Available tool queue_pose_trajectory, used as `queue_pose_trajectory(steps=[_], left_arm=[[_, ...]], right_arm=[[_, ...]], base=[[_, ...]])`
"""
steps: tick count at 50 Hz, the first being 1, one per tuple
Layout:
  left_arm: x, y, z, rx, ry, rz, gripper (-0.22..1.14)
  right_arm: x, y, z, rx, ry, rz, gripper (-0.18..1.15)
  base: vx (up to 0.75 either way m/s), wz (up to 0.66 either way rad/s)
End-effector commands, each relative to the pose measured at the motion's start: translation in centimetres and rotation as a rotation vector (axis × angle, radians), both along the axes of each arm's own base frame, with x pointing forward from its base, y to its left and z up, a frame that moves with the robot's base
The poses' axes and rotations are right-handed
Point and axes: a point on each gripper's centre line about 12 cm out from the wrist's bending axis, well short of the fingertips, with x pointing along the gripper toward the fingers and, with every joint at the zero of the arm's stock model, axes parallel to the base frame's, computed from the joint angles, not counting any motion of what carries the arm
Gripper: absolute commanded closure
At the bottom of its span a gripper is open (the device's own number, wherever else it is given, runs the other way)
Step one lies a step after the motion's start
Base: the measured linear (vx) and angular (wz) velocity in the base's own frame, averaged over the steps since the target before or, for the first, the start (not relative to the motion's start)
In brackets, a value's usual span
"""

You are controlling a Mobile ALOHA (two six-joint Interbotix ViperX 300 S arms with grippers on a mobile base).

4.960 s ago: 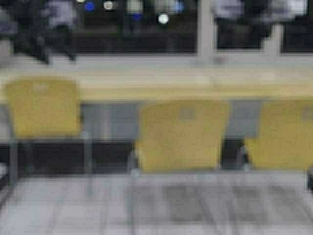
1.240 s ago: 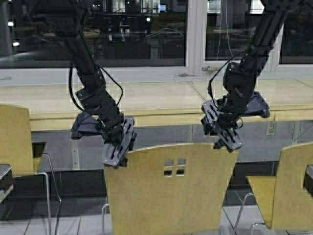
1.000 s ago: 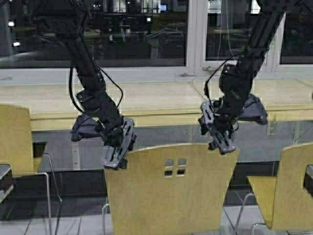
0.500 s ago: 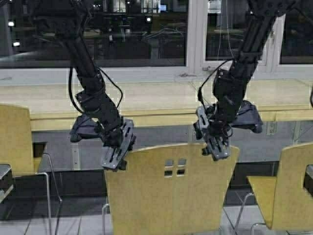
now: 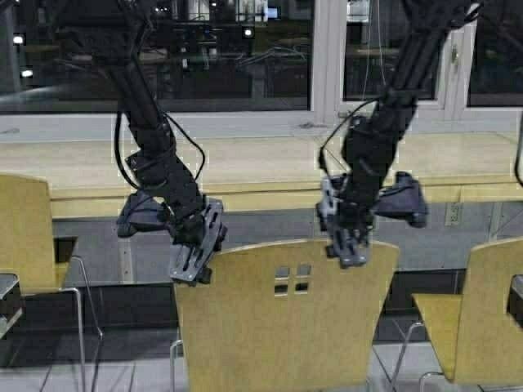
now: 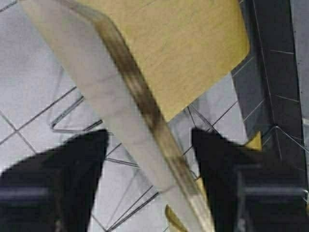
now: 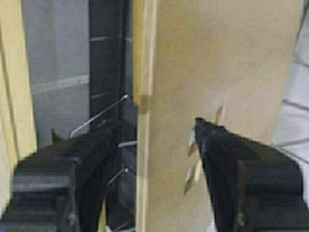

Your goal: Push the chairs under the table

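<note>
Two end effectors straddle the top edge of the middle chair [image 5: 286,318], the left end effector [image 5: 194,263] at its left corner and the right end effector [image 5: 347,249] near the square cutouts, fingers apart on either side of the back, probably to steer it squarely forward. The mustard-yellow chair, with a curved moulded back, stands just short of the pale worktop [image 5: 261,167]; two like chairs flank it

From my station I see dim indoor light, night-dark windows [image 5: 204,57] beyond both grippers throwing back small lamp reflections, while each wrist view blurs the chair back [image 6: 140,111] caught between soft, out-of-focus black fingers [image 7: 227,164].
</note>
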Motion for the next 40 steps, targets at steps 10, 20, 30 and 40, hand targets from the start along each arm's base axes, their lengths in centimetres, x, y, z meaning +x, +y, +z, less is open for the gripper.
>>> queue_pose_trajectory(steps=[10, 20, 30, 40], left_arm=[[0.8, -0.5, 2.0, -0.018, -0.038, 0.001, 0.02], [0.8, -0.5, 1.5, -0.016, -0.031, 0.0, 0.02], [0.8, -0.3, 1.1, -0.008, -0.037, 0.006, 0.02], [0.7, -0.3, 1.2, -0.009, -0.034, 0.005, 0.02]], right_arm=[[0.7, 1.3, 0.8, 0.019, -0.048, -0.011, 0.11], [1.0, 0.9, -0.9, 0.003, -0.05, -0.02, 0.11], [1.0, 0.5, -2.0, -0.022, -0.097, -0.036, 0.11], [1.2, 0.5, -1.6, -0.034, -0.135, -0.023, 0.11]], base=[[0.0, 0.0], [0.0, 0.0], [0.0, 0.0], [0.01, 0.01]])
